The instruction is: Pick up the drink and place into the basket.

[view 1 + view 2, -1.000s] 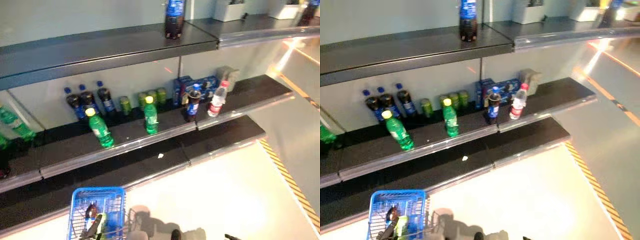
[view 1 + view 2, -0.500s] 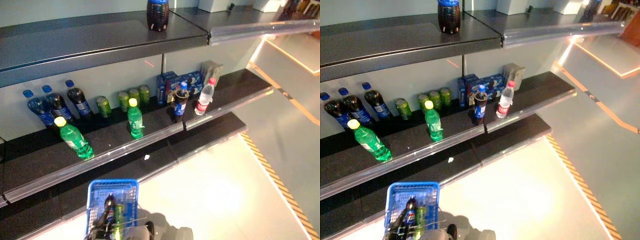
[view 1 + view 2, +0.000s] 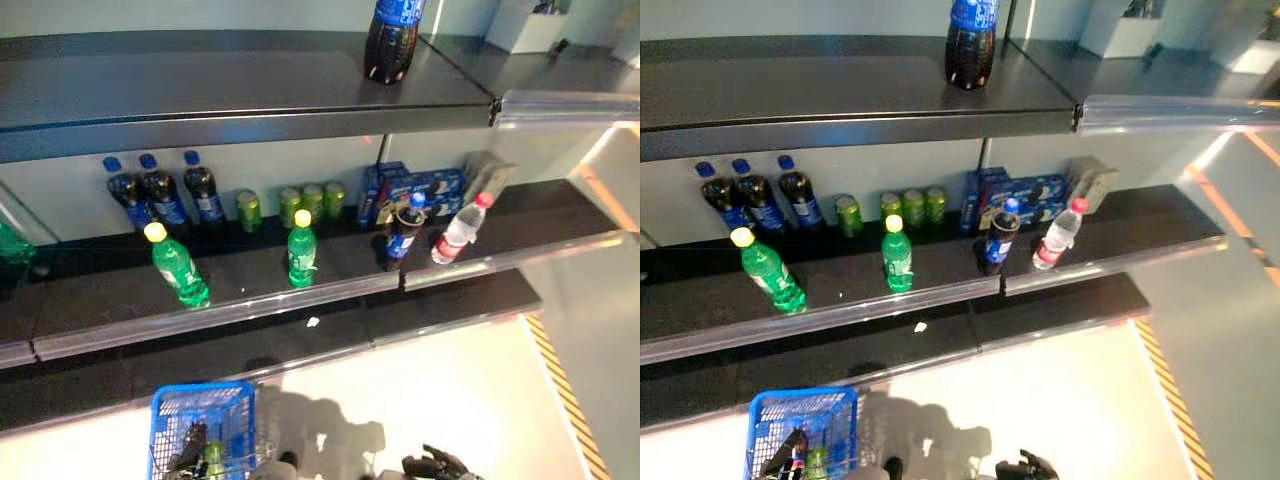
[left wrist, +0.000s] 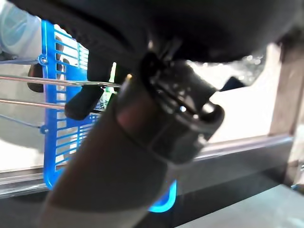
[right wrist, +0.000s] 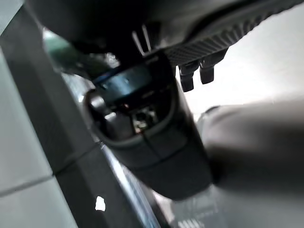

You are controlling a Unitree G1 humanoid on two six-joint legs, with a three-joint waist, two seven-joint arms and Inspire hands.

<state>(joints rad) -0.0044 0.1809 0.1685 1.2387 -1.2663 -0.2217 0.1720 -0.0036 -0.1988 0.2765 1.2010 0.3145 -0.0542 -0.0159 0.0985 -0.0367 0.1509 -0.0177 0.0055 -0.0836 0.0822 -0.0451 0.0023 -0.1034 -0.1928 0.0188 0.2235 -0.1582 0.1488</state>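
My left hand (image 4: 90, 95) is curled round the wire handle (image 4: 28, 81) of the blue basket (image 3: 203, 400), which hangs low at my left, in front of the shelving. Inside the basket lie a dark cola bottle (image 3: 792, 462) and a green bottle (image 3: 816, 463). My right hand (image 3: 437, 465) shows at the bottom edge of the eye views, fingers relaxed and holding nothing. On the middle shelf (image 3: 240, 310) stand 2 green bottles (image 3: 301, 250), the left 1 tilted, a cola bottle (image 3: 403, 231) and a clear water bottle (image 3: 456, 229). Behind them are 3 cola bottles (image 3: 160, 190), 4 green cans (image 3: 312, 200) and blue boxes (image 3: 410, 188). 1 large cola bottle (image 3: 393, 38) stands on the top shelf (image 3: 200, 90).
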